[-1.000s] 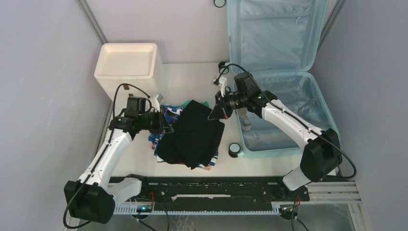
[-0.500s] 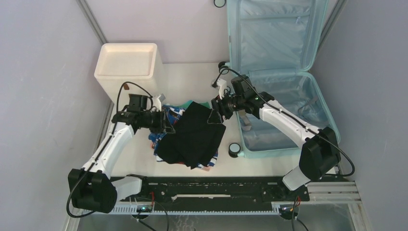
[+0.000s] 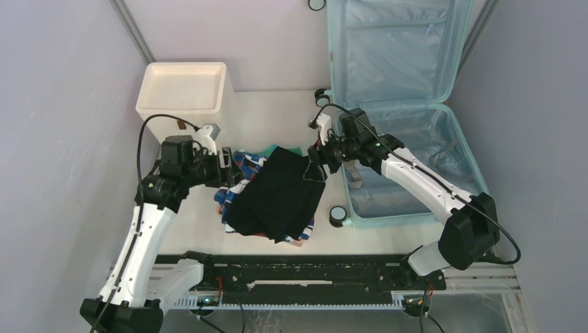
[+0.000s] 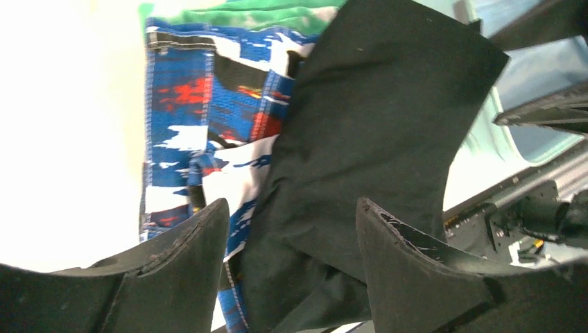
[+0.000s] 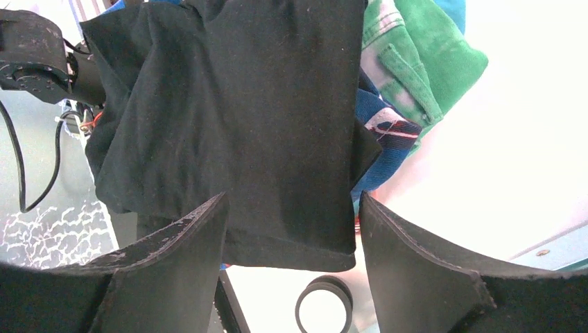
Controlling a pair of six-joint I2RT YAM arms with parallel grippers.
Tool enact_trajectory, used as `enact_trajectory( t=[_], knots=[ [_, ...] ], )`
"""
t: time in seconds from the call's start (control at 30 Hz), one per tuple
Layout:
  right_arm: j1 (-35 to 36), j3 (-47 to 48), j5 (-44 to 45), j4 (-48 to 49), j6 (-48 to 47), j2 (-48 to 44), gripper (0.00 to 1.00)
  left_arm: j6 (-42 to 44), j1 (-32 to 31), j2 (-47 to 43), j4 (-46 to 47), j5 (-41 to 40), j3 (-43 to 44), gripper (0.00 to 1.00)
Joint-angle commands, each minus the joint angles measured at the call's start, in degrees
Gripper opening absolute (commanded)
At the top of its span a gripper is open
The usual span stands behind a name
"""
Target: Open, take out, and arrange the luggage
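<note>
Overhead, the luggage sits at the far right of the white table, opened wide: its base lies flat with the light blue lining facing up, and its lid stands upright against the back wall. One black-and-white caster wheel shows at its near left corner. Left of the case, a black garment lies spread over a blue, white and red patterned cloth, with a bit of green cloth peeking out at the far edge of the pile. A cream-white cabinet stands at the far left. The left gripper hovers at the left side of the pile and the right gripper at its far right corner, just beside the case's rim. From the left wrist, the left gripper has its jaws spread apart and pinching nothing; through the gap the black garment lies across the patterned cloth, with green cloth along the top. From the right wrist, the right gripper likewise has its jaws spread and gripping nothing, the flat black garment below them, the green cloth and a patterned corner to its right, the wheel at the bottom and the pale aqua shell of the luggage in the lower right corner.
</note>
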Motion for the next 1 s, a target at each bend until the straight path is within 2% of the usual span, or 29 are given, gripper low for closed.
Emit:
enact_trajectory(
  t=[0.0,0.23,0.43,0.47,0.63,0.7,0.73,0.77,0.97],
  knots=[
    [-1.0,-0.5,-2.7,0.5,-1.4,-1.6,0.76,0.1,-3.9,3.7,1.4,3.2,1.1,0.71],
    [-0.1,-1.2,-4.8,0.6,-0.4,1.6,0.7,2.8,-5.9,13.7,0.4,-0.3,0.3,0.7],
    [0.3,-1.1,-4.3,2.1,1.6,3.8,0.58,4.9,-6.1,16.5,-1.2,0.2,-1.0,0.65],
    [0.3,-1.0,-4.4,2.2,2.0,3.9,0.53,5.1,-6.1,16.8,-1.2,0.7,-1.3,0.62],
    [0.1,-1.0,-6.0,1.9,2.9,3.2,0.13,5.0,-6.1,17.4,-1.2,3.4,-1.0,0.34],
    [-0.3,-1.1,-7.9,1.8,3.9,2.5,0.01,5.0,-6.1,17.6,-1.5,4.1,0.0,0.11],
    [-0.7,-1.1,-8.9,1.8,4.8,1.8,0.0,4.9,-6.1,17.5,-2.0,4.1,0.7,0.02],
    [-1.3,-1.1,-10.0,1.9,5.4,1.0,0.0,4.9,-6.1,17.2,-2.4,3.7,1.7,0.0],
    [-2.0,-1.1,-14.3,2.5,12.4,-5.0,0.0,4.6,-5.9,15.1,-5.1,-0.9,9.4,0.0]
  ],
)
